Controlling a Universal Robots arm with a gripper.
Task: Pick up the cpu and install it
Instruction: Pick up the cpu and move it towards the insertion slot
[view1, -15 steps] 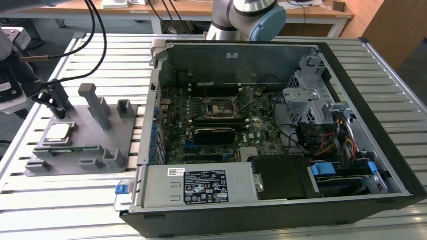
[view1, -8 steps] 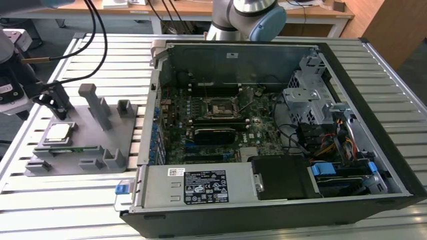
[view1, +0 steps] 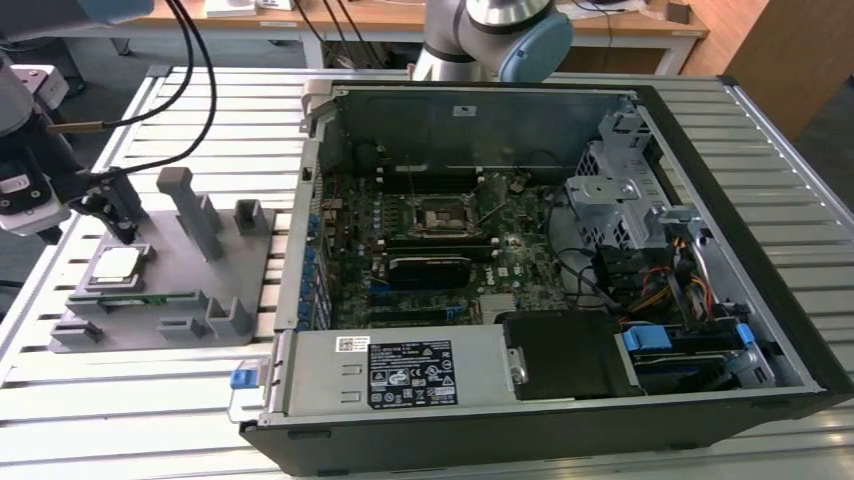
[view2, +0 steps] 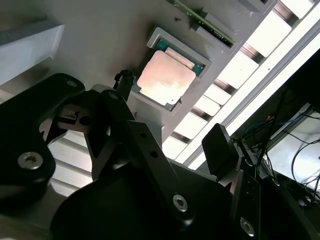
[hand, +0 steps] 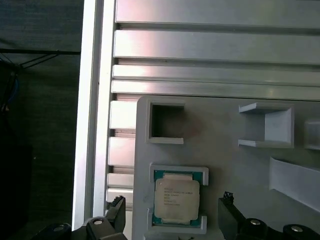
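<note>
Slotted metal table (view1: 134, 400) carries everything. Open computer case (view1: 467, 125) lies flat, well apart from the fingers (hand: 230, 215), to the exterior view's right of them; lying flat puts the board face-up for a top-down insert. Grey parts fixture (view1: 160, 265) sits directly under the fingers; its walled pockets keep parts in known spots. Gripper (hand: 173, 199) hangs over it, fingers spread wide and gripping nothing. The cpu (view2: 166, 77) lies flat, silver top up, in its framed pocket, between the two fingers and touching neither. Likely lined up for a side pinch. Empty socket (view1: 441, 213) inside the case is far from the fingers. Thin memory stick (view1: 134, 297) stands in a slot just in front of the cpu in the exterior view.
</note>
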